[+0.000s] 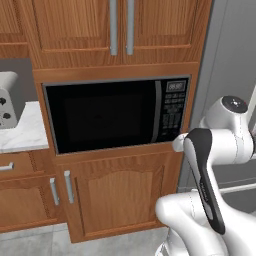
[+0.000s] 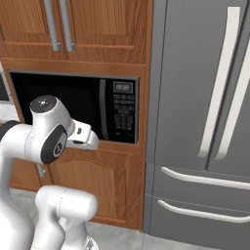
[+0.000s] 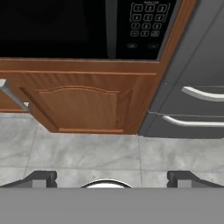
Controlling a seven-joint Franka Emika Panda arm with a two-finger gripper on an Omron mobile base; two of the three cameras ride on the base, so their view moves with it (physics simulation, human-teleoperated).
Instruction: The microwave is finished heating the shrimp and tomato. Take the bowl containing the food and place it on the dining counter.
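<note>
The microwave [image 1: 110, 117] [image 2: 68, 105] is built into the wood cabinets, and its black glass door is shut. A grey bar handle [image 1: 158, 110] [image 2: 102, 110] stands left of the button panel [image 1: 173, 112] [image 2: 123, 112]. The bowl, the shrimp and the tomato are hidden behind the dark door. The dining counter is out of view. My gripper [image 3: 112, 177] is open, its fingertips [image 3: 41, 177] far apart with nothing between them. It looks down at the floor and the lower cabinet, with the microwave's [image 3: 57, 26] bottom edge at the top of the hand view. The hand hangs in front of the microwave's lower right corner.
A grey fridge [image 2: 205, 122] [image 1: 225, 50] stands right of the microwave, with long handles and drawers below. A wooden cabinet door [image 1: 117, 195] [image 3: 83, 105] sits under the microwave. At far left a silver toaster oven [image 1: 7, 100] rests on a small marble top [image 1: 25, 130]. Grey floor tiles [image 3: 87, 151] lie below.
</note>
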